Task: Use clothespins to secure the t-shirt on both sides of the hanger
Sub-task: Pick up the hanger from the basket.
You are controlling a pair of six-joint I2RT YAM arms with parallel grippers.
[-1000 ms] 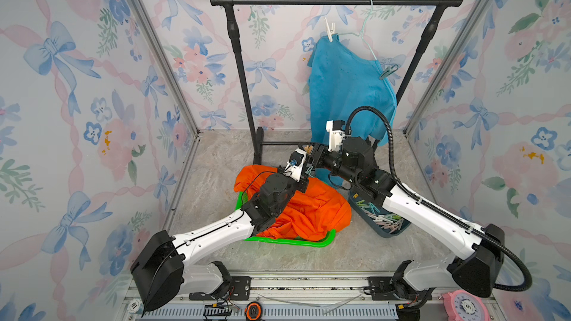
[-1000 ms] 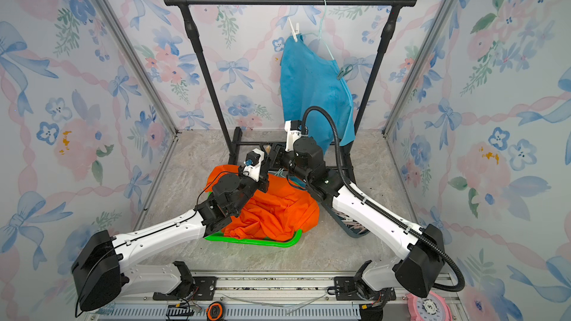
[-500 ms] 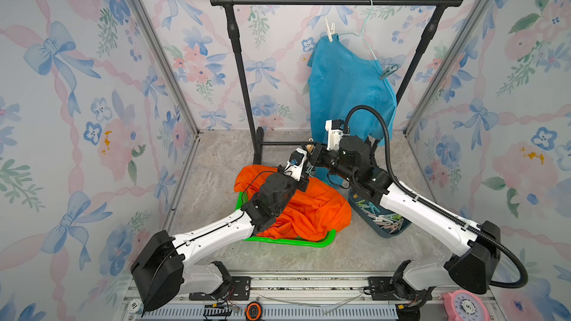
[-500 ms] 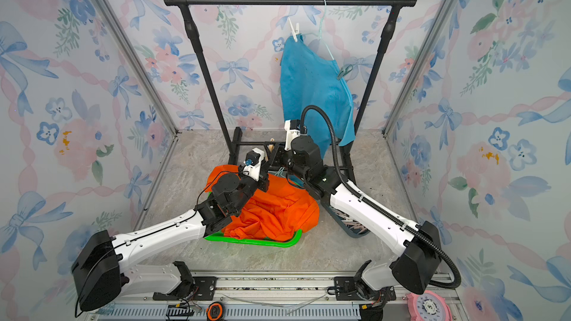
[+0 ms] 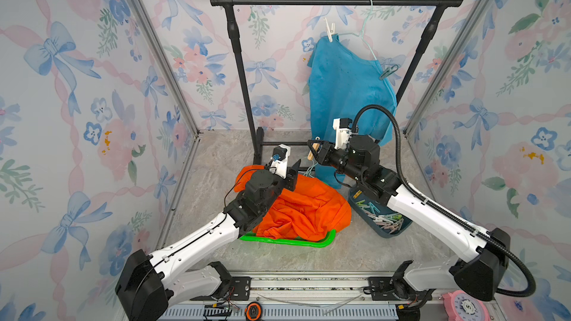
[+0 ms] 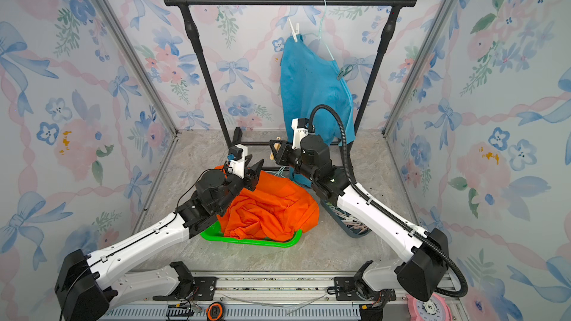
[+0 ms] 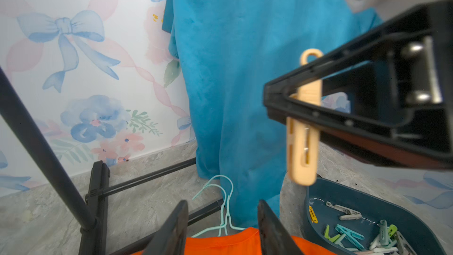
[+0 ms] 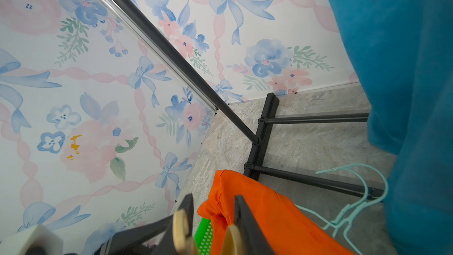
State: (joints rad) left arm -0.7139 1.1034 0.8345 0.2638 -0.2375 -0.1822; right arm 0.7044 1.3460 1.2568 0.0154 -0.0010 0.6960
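Note:
A blue t-shirt (image 5: 346,88) (image 6: 312,84) hangs from a pale teal hanger (image 5: 366,26) on the black rack. A white clothespin (image 5: 329,29) clips one shoulder and a teal clothespin (image 5: 388,72) sits at the other side. In front of the shirt's hem, my right gripper (image 5: 315,149) (image 8: 213,201) is shut on a peach clothespin (image 7: 304,118) (image 8: 181,226), which stands upright across its jaws. My left gripper (image 5: 295,166) (image 7: 221,207) is open and holds nothing. It hovers just below and in front of that clothespin, over the orange cloth.
An orange garment (image 5: 296,208) fills a green basket (image 5: 321,243). A dark blue tray (image 5: 386,230) (image 7: 362,202) beside it holds several loose clothespins. Spare teal hangers (image 7: 221,199) lie on the floor by the rack's base bars (image 8: 316,117). Its black post (image 5: 244,88) stands left of the shirt.
My right gripper has shut on the peach clothespin. My left gripper, shut before, has opened and drawn slightly back from it.

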